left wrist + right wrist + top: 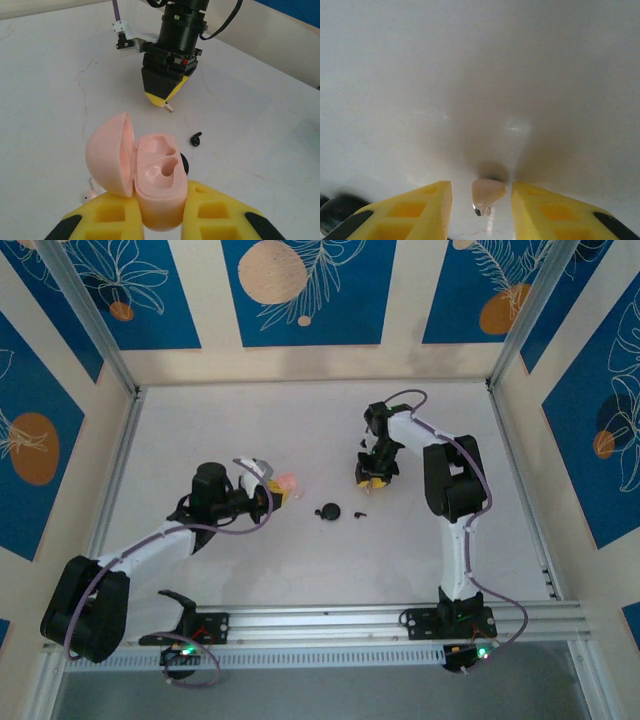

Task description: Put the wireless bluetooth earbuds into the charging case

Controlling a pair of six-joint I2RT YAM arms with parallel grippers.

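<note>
The left gripper (161, 207) is clamped tight on the pink case (160, 187). Its two yellow fingers (107, 220) press on the case's sides. The case is open. Its lid (110, 152) stands up on the left side, and the two little hollows inside have nothing in them.

Things lie around it on the white tabletop (50, 90). A second pink earbud (91, 193) lies just beside the case, low on the left, partly hidden behind the lid. A black earbud (196, 140) lies a bit past the case on the right. In the top view a round black case (328, 512) sits between the two arms, with the black earbud near it. In the left wrist view the pink case hides most of it.

The right gripper (482, 187) points down at the tabletop, across from the pink case. It is a little bit open. A pink earbud (487, 195) sits between its yellow fingers, closer to the right one. A small gap shows on each side, so the gripper is not squeezing it. I cannot tell if the earbud touches the tabletop.

Blue wall panels (300, 290) with leaf drawings stand around the tabletop.
</note>
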